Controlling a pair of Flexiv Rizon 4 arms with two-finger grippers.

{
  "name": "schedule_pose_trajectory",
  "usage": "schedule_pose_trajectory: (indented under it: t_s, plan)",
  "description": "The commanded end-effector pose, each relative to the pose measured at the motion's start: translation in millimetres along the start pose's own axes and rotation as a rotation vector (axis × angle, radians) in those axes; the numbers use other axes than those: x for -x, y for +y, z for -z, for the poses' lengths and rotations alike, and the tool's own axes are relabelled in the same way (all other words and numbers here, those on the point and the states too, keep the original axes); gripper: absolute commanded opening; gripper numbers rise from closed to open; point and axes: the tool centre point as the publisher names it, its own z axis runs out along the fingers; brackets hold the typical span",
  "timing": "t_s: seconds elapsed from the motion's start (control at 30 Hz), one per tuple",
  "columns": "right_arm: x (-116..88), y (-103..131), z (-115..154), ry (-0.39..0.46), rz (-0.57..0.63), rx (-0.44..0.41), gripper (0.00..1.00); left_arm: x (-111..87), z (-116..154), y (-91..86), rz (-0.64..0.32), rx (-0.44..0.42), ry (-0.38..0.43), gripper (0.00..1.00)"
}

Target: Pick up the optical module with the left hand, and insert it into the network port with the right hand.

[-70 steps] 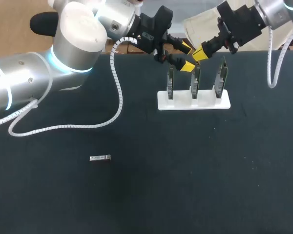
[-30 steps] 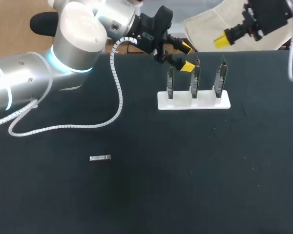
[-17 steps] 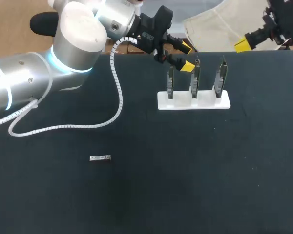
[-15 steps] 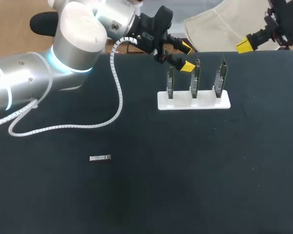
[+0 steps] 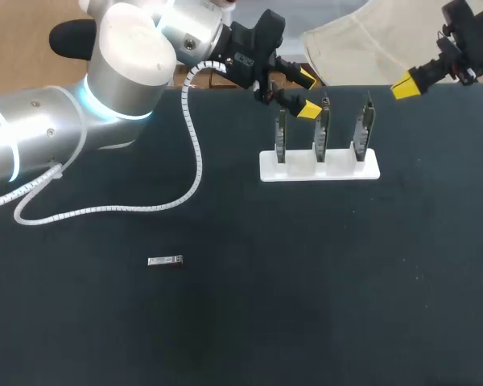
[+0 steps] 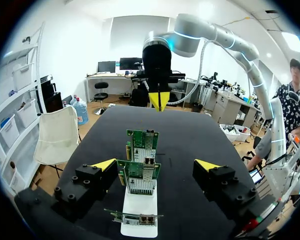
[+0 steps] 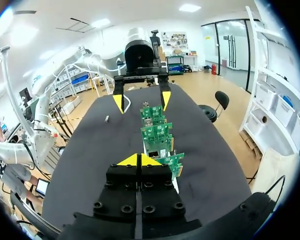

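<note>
The black table [image 5: 322,305] fills most of the head view. My left arm [image 5: 80,104] comes in broad from the left and reaches to the far edge. There my left gripper [image 5: 307,95] hangs near the tops of the cards, fingers spread wide and holding nothing. A small dark label sits on its wrist; the print is too small to read. My right gripper [image 5: 404,84] is at the far right corner, well apart from the rack, and its arm is mostly cut off. In the right wrist view its two yellow tips [image 7: 131,160] are pressed together with nothing between them.

The white rack [image 5: 318,166] holds three green cards [image 5: 322,133] upright in a row, one to a slot. In the left wrist view they stand in line ahead of my open fingers, and the nearest shows metal ports [image 6: 140,218] along its edge — whether anything sits in them I cannot tell.

The module [image 5: 165,260] — a small silver bar — lies flat on the table, well apart from the rack and from both grippers.
</note>
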Motion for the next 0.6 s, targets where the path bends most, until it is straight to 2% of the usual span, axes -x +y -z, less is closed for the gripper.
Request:
schedule_pose_trajectory:
  t_s: [0.03,0.6]
  plan:
    - [-1.5,-5.5,-0.8,0.015,0.010,0.008,0.00,1.0,-0.4,2.4,0.001,-0.005,0.005,1.00]
    - [-3.3,-4.1,-2.1,0.035,0.024,0.012,0.00,1.0,-0.4,2.4,0.001,-0.005,0.005,1.00]
